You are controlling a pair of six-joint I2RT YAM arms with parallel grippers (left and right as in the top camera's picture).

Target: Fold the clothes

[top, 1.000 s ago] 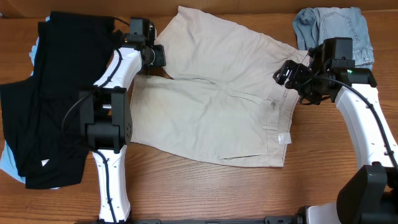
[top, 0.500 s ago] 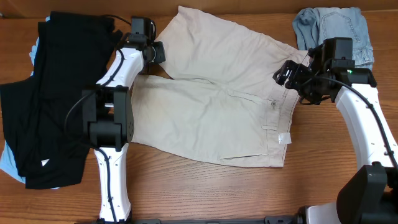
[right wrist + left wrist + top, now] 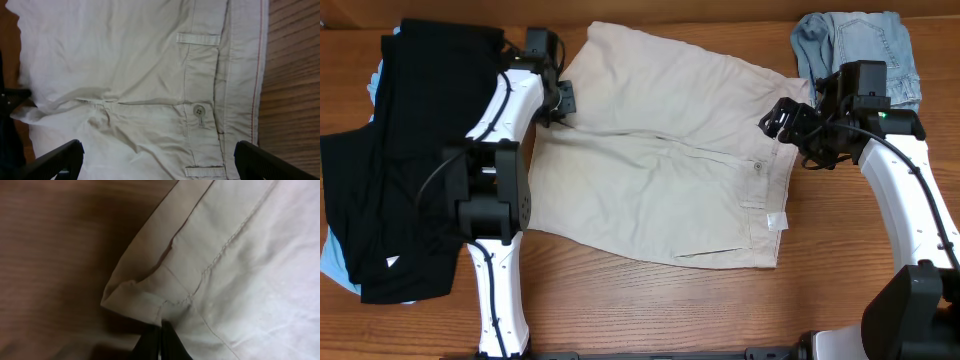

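The beige shorts point(image 3: 660, 170) lie spread flat mid-table, waistband with button point(image 3: 759, 166) and white tag point(image 3: 778, 222) to the right, legs to the left. My left gripper point(image 3: 563, 101) is shut on the hem corner of the far leg. In the left wrist view its fingers point(image 3: 160, 342) pinch that hem corner point(image 3: 145, 300) against the wood. My right gripper point(image 3: 777, 120) hovers open over the waistband, holding nothing. The right wrist view shows its gripper point(image 3: 162, 165) spread wide over the button point(image 3: 199, 111) and a belt loop point(image 3: 198, 38). The black garments point(image 3: 400, 150) lie piled at the left.
A light blue denim garment point(image 3: 860, 40) is bunched at the back right corner, just behind the right arm. A pale blue cloth point(image 3: 334, 262) shows under the black pile. Bare wooden table point(image 3: 650, 310) runs along the front.
My left gripper has moved left and slightly toward the front, dragging the far leg's hem with it; that leg now lies straighter, closer to the near leg. The right arm has not moved.
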